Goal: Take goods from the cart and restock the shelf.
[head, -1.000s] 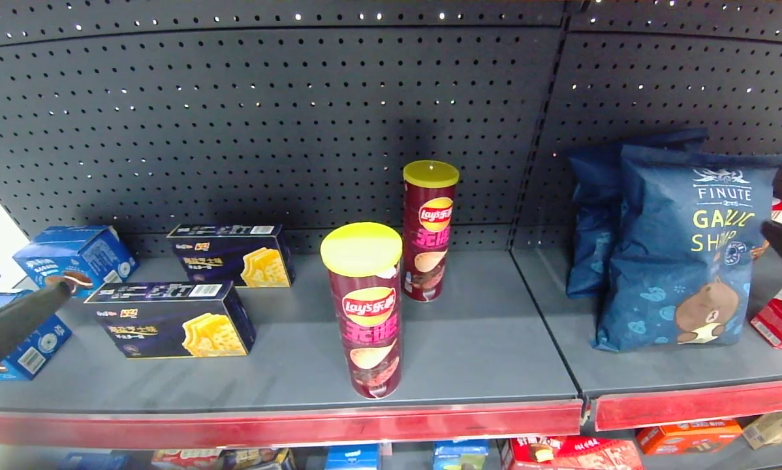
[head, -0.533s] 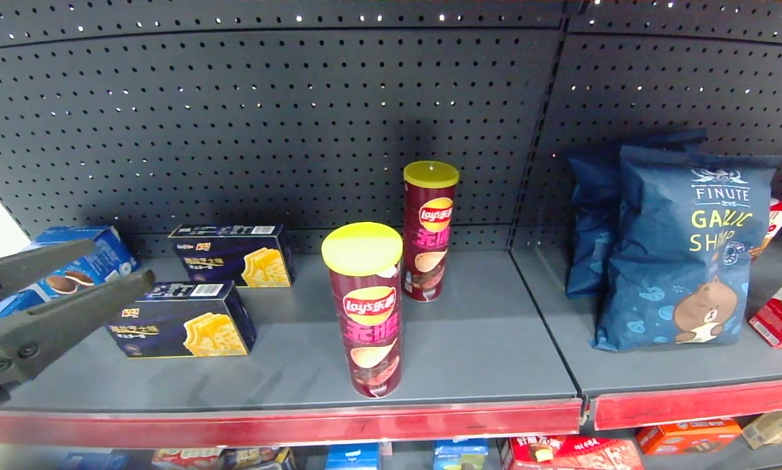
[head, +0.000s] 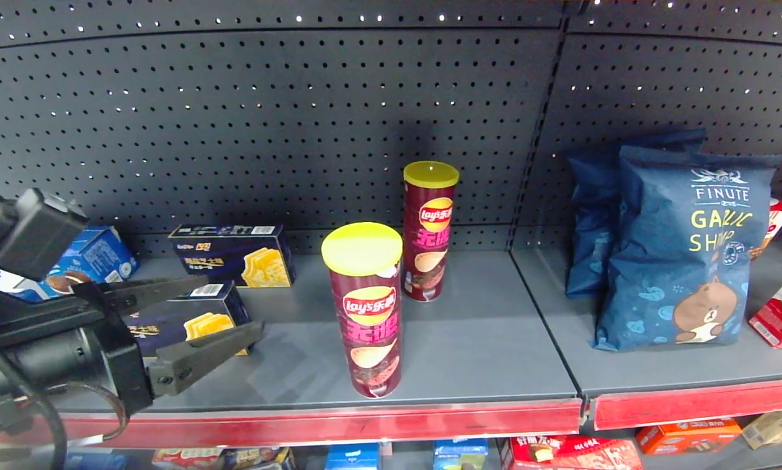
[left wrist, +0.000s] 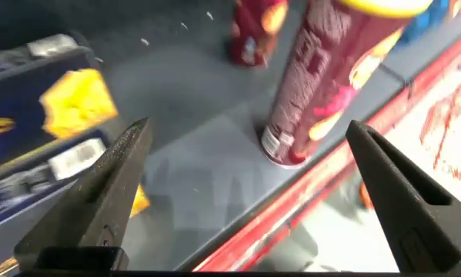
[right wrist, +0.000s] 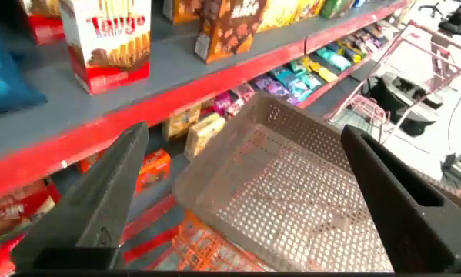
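My left gripper [head: 233, 304] hung level with the front left of the shelf [head: 482, 339], jaws spread wide, one finger [head: 169, 285] above and one [head: 208, 352] below as the head camera saw them. From my left wrist the same gripper [left wrist: 247, 127] framed bare shelf board, with the front chip can [left wrist: 315, 85] just beside one fingertip and not touching it. That can [head: 365, 313] stood upright close to the red front rail [head: 365, 421], yellow lid on top. Behind my fingers lay the front cracker box [head: 188, 321], flat on the board, partly covered by them.

My right gripper [right wrist: 244, 132] was well apart from all this, jaws likewise wide, hanging above the cart [right wrist: 315, 192], whose mesh basket sat before the lower shelves; a red box [right wrist: 107, 38] stood on the board beyond it.

Farther back on the shelf stood the rear chip can [head: 429, 228], upright, and to its left the rear cracker box [head: 234, 256]. A blue box [head: 97, 254] lay at the far left. On the neighbouring bay the blue snack bags [head: 685, 254] leaned one behind the other. The pegboard [head: 299, 130] closed off the back.
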Motion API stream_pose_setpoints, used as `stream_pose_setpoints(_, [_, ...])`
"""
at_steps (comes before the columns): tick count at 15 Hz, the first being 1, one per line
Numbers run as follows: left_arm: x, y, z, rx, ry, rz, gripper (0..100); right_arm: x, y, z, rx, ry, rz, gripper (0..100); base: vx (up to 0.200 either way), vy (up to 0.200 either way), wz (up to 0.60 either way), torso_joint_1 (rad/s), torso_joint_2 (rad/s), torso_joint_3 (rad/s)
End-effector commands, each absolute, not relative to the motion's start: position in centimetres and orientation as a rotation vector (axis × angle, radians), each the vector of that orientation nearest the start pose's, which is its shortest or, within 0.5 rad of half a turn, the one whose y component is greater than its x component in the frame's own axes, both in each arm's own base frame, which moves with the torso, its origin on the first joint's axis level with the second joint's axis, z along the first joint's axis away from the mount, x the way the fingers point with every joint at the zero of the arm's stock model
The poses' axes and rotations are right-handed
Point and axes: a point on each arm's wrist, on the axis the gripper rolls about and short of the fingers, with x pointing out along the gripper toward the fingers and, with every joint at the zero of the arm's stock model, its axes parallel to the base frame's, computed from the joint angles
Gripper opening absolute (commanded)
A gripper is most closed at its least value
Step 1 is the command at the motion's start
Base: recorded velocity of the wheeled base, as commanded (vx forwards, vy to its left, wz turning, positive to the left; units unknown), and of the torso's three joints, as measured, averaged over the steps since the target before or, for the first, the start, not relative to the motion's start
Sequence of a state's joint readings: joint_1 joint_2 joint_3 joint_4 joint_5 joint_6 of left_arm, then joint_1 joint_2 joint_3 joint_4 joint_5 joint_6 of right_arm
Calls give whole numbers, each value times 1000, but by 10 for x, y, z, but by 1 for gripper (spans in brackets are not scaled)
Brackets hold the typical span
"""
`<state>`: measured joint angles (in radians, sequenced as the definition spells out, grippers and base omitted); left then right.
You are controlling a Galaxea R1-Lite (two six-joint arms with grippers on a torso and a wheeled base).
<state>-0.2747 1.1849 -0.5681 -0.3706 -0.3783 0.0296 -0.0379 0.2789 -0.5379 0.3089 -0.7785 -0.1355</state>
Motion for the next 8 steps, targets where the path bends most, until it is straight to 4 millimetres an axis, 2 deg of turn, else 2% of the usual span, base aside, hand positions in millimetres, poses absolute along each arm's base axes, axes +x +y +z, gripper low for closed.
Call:
stream_pose_setpoints(1, [181, -65, 194, 39, 341, -681, 100, -51, -13, 186, -140, 86, -824, 100, 0, 0, 0, 0, 0, 0])
stream_pose_setpoints(4, [191, -69, 179, 101, 394, -692, 100, -48, -13, 185, -142, 94, -817, 100, 0, 0, 0, 0, 0, 0])
stream_pose_setpoints(8, [205, -72, 177, 109, 408, -670, 100, -46, -13, 178, -151, 113, -811, 100, 0, 0, 0, 0, 0, 0])
